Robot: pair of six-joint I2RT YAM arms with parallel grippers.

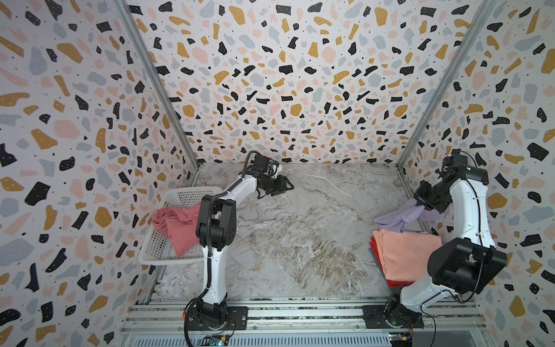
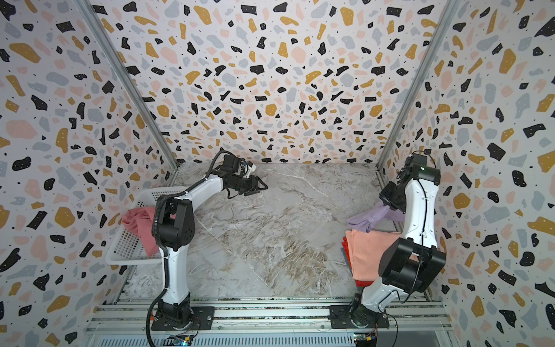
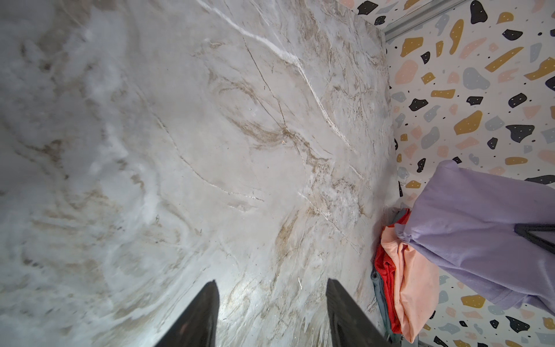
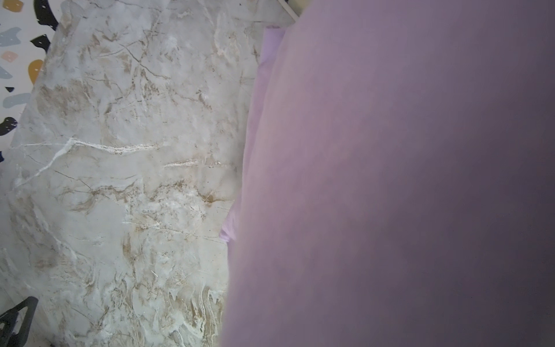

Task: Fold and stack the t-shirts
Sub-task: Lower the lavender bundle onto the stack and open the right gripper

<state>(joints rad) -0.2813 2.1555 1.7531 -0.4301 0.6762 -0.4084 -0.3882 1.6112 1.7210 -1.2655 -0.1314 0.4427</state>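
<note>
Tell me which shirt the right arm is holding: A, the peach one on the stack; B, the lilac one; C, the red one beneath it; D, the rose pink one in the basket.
B: the lilac shirt hangs pinched in the right fingers; the peach shirt lies folded on the stack, the rose pink shirt in the basket.

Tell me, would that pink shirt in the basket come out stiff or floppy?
Probably floppy: the pink shirt lies crumpled in the basket. It would likely sag, as the lilac shirt does hanging from the right tool.
</note>
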